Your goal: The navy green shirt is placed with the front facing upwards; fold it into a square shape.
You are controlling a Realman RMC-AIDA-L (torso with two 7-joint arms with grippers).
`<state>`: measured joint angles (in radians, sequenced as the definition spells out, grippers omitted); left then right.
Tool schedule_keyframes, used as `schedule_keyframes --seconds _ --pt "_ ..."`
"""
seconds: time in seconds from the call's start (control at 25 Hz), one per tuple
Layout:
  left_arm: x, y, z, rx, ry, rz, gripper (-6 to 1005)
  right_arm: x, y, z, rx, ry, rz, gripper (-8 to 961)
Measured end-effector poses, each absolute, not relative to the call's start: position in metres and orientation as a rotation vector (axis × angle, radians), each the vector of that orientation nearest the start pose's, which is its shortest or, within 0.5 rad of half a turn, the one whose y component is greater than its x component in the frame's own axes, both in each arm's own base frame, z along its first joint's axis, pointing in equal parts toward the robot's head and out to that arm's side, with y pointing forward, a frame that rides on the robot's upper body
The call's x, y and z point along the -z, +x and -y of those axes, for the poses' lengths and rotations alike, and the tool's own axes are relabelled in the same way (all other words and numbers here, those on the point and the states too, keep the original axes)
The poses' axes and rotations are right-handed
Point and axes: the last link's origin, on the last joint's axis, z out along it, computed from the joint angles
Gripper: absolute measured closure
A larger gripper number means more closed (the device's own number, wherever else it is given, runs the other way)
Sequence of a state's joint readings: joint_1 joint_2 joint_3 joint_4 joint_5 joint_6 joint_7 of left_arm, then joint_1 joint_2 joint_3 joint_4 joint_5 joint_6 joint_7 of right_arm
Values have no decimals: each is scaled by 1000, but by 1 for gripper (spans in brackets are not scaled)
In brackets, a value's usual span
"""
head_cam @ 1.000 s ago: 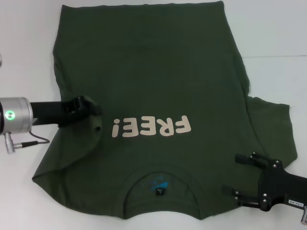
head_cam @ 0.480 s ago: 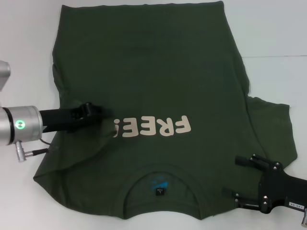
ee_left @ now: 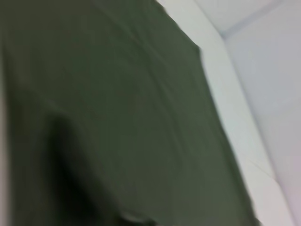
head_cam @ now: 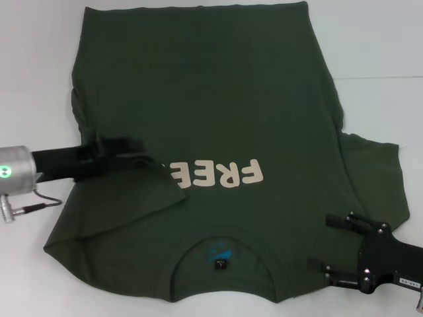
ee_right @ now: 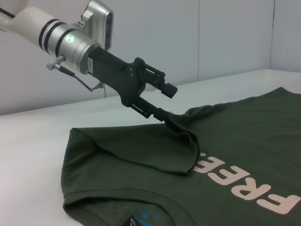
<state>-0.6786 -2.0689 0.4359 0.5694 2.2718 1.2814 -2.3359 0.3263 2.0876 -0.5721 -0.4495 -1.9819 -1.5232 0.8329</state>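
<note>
The white table (head_cam: 383, 39) fills the head view, and most of it is covered by the dark green shirt (head_cam: 218, 99), which lies front up with its hem along the top of the frame and its collar at the bottom centre. The cream lettering (head_cam: 221, 174) runs across the middle of the frame, upside down in this view; its left end is hidden under a fold of cloth. That fold is the shirt's sleeve at centre left, drawn inward over the chest and lifted into a ridge, as the right wrist view shows. The left gripper (head_cam: 135, 150) reaches in from the left edge of the head view, its fingers (ee_right: 157, 113) opening to release the raised cloth of that sleeve. The right gripper (head_cam: 330, 244) sits at the lower right of the head view, over the shirt's shoulder beside the other sleeve, its fingers (head_cam: 340, 220) spread apart and holding nothing. A small dark neck label (head_cam: 219, 263) sits inside the collar.
</note>
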Motion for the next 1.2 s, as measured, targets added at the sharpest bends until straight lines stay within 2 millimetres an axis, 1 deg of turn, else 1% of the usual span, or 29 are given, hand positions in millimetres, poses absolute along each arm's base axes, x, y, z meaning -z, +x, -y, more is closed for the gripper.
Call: schedule_keyframes --seconds 0.04,0.12,0.24,0.52,0.68,0.84,0.92,1.0,1.08,1.2 --pt "-5 -284 -383 709 -2001 1883 352 26 333 -254 -658 -2572 -425 25" --pt "-8 -292 -386 696 -1940 1885 310 26 333 -254 -658 -2572 -425 25" --pt "-6 -299 -388 674 -1887 1873 248 26 332 -254 -660 -2569 -425 25" --pt "-6 -302 -388 658 -1872 1876 104 25 332 -255 -660 -2567 -424 26" --pt "0 -298 -391 678 -1853 1871 30 25 333 -255 -658 -2565 -424 26" --pt "15 -283 -399 707 -1845 1852 32 25 333 -255 -658 -2565 -423 26" --pt "17 -274 -404 759 -1844 1844 33 25 333 -255 -657 -2565 -423 26" --pt "16 -265 -406 861 -1847 1828 33 25 333 -255 -655 -2564 -425 26" --pt "10 -258 -404 1033 -1840 1791 34 25 333 -255 -653 -2564 -425 26" --pt "-1 -263 -394 1190 -1812 1746 36 25 333 -255 -653 -2563 -425 25"
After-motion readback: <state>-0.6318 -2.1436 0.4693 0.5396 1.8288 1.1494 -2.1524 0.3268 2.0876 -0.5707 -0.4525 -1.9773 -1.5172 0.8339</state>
